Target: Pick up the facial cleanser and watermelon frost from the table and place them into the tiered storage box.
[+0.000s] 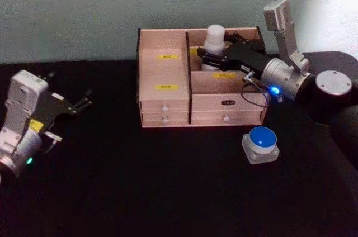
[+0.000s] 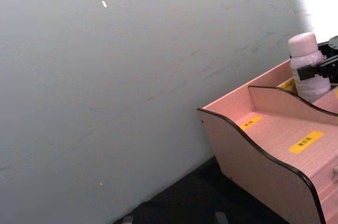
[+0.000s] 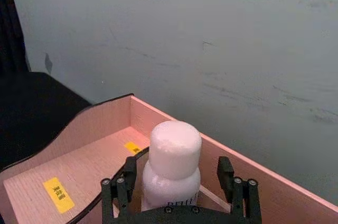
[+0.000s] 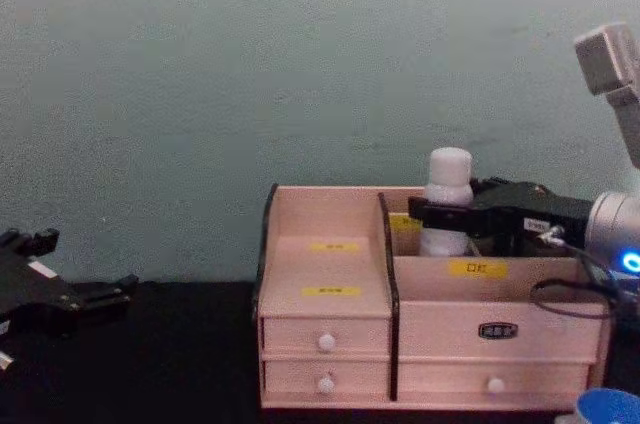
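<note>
Around the neck of the facial cleanser (image 1: 215, 37) reaches the right tool (image 1: 213, 52), but whether it presses the bottle or sits loose beside it I cannot tell. The bottle stands upright, cap up and long axis vertical, in the rear right compartment of the tiered storage box (image 1: 162, 41). Further out, the watermelon frost (image 1: 262, 143) sits lid up on the bench (image 1: 140, 186), in front of the box's right end and toward the robot from this tool, so I judge the right arm is nearer than the left tool (image 1: 84, 102), parked far left.

A scuffed grey-green wall (image 1: 84, 13), brighter at the right, stands behind the black table (image 1: 140, 192).
</note>
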